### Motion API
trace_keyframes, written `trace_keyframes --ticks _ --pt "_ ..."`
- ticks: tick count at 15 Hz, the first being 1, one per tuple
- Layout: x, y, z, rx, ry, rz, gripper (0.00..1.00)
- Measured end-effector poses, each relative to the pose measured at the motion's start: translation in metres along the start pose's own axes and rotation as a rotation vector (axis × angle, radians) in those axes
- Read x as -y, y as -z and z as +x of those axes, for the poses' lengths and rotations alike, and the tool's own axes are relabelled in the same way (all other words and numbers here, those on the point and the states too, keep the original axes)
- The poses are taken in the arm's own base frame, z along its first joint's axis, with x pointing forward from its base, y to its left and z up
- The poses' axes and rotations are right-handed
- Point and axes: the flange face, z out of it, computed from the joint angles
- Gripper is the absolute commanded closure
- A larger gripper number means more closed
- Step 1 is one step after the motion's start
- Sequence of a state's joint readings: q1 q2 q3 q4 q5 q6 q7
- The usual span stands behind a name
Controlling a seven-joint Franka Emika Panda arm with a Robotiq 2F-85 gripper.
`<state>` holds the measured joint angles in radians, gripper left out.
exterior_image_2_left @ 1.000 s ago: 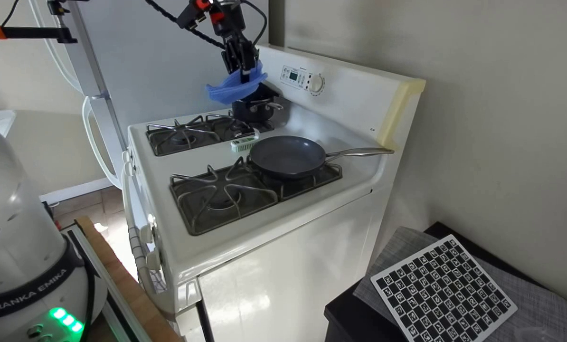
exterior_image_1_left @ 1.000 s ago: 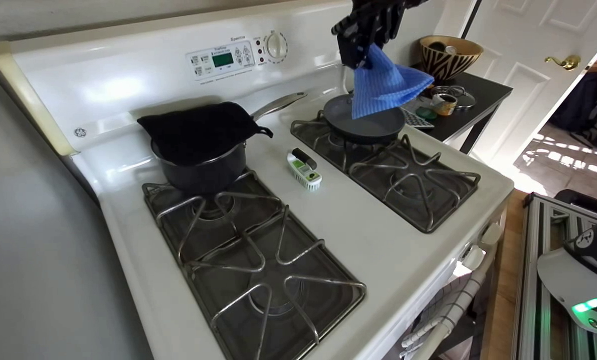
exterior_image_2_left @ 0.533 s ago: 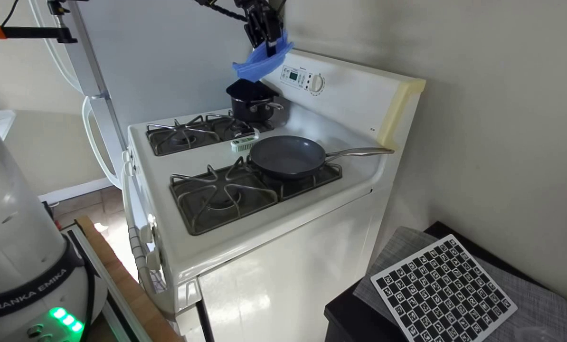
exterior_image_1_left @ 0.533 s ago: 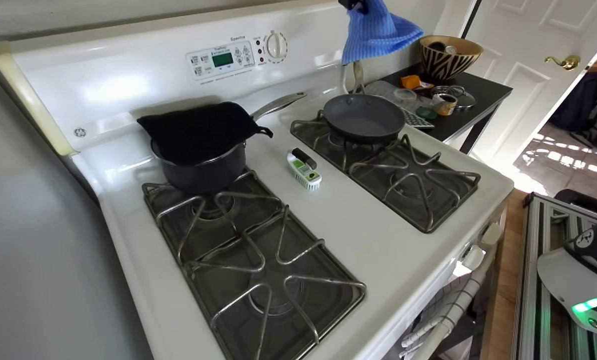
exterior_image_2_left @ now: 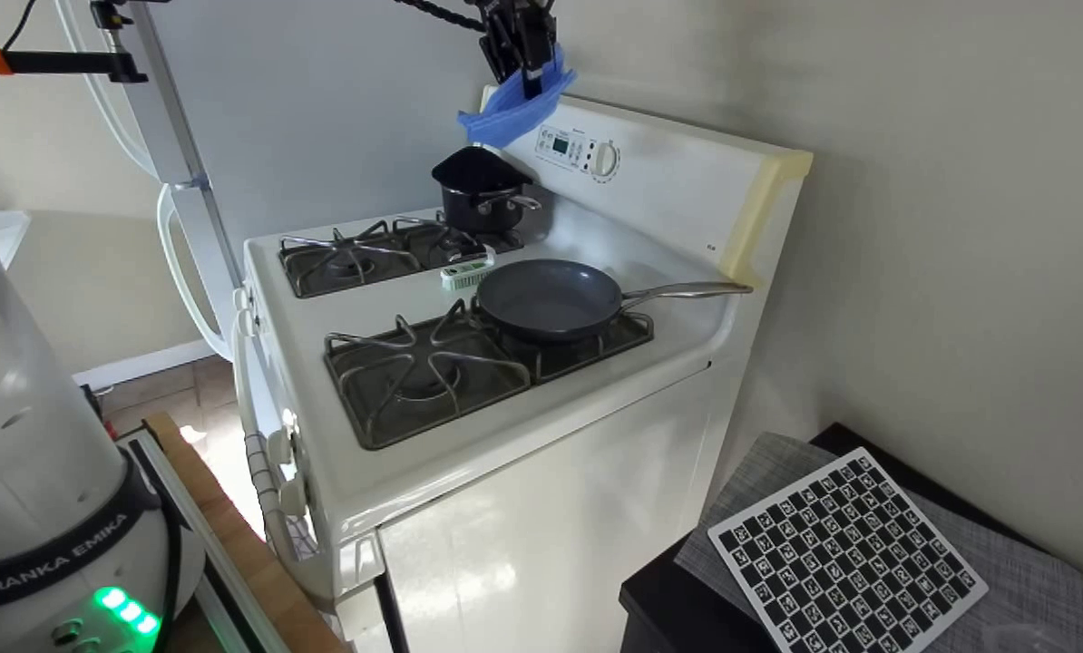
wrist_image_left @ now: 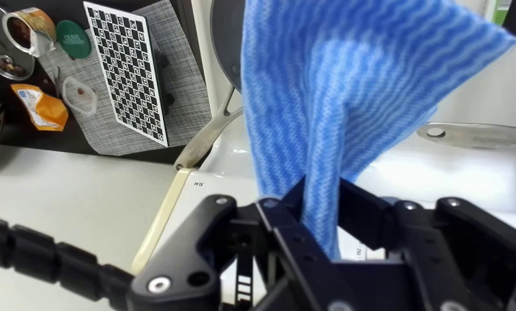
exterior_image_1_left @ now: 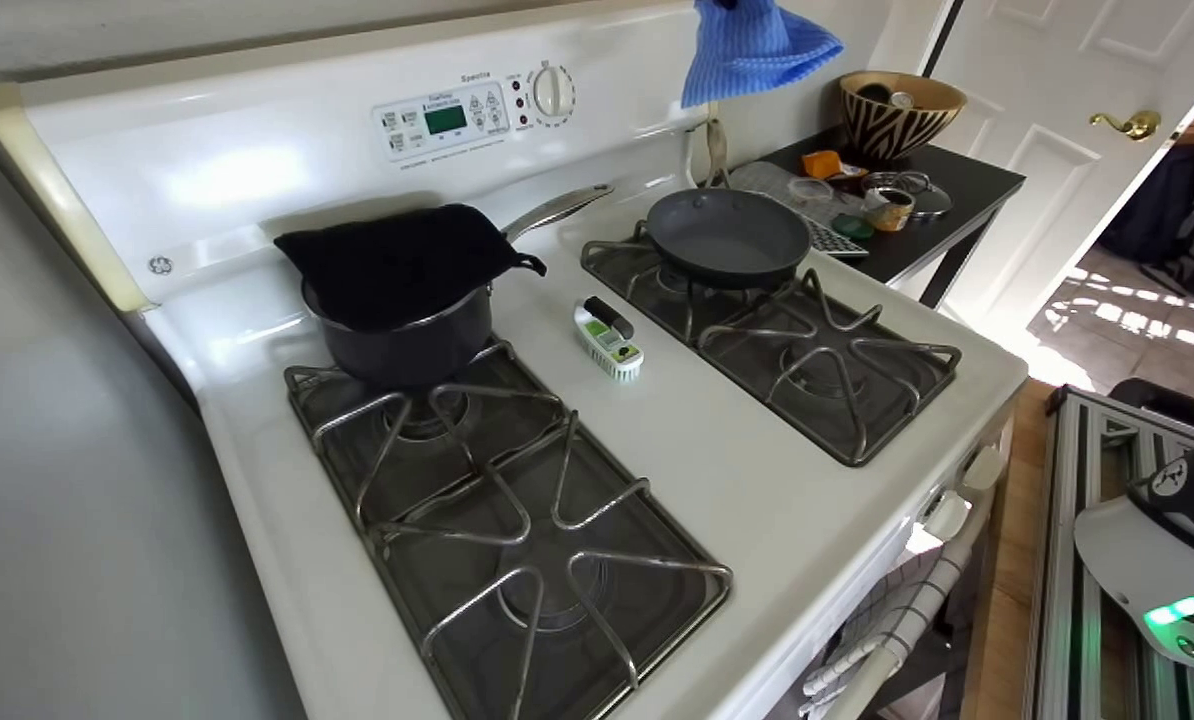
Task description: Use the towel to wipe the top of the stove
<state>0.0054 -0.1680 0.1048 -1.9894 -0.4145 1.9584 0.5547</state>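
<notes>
1. in the wrist view the gripper (wrist_image_left: 322,203) has its fingers (wrist_image_left: 366,211) drawn almost fully together, with just a fold of the towel (wrist_image_left: 353,95) pinched between them.
2. the towel fans out from that fold in loose creases and hangs in the air above the stove (exterior_image_1_left: 717,440), well apart from its top.
3. in an exterior view the towel (exterior_image_2_left: 501,116) is gathered at the fingers and partly hidden behind them; the gripper's upper end is cut off by the top edge.
4. in an exterior view the top edge cuts off the upper towel (exterior_image_1_left: 757,55) and all but a dark scrap of the gripper.
5. which part of the stove lies straight below the towel is hard to tell.
6. a black cover (exterior_image_1_left: 402,265) lies over the pot (exterior_image_1_left: 407,345), so the pot's inside is hidden.
7. in the wrist view the towel covers part of the pan (wrist_image_left: 227,43), but the tip of its handle (wrist_image_left: 206,137) shows; in an exterior view the handle (exterior_image_2_left: 687,290) shows along its whole length.
8. both exterior views show the brush (exterior_image_1_left: 609,340) on the stove, between pot and pan.
9. the bowl (exterior_image_1_left: 902,115) is plain to see in an exterior view, and just a striped slice at the wrist view's left edge.
</notes>
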Motion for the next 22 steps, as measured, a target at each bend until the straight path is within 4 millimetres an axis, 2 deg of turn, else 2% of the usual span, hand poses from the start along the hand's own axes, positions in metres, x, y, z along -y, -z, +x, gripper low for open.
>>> trace_keyframes --ticks 4,9,13,22 --pt "-0.014 0.001 0.011 -0.007 -0.035 0.003 0.99" --pt "-0.044 -0.007 0.049 -0.067 -0.099 0.027 0.99" --pt "-0.059 -0.023 0.082 -0.100 -0.141 0.037 0.99" --pt "-0.065 -0.049 0.145 -0.141 -0.186 0.036 0.99"
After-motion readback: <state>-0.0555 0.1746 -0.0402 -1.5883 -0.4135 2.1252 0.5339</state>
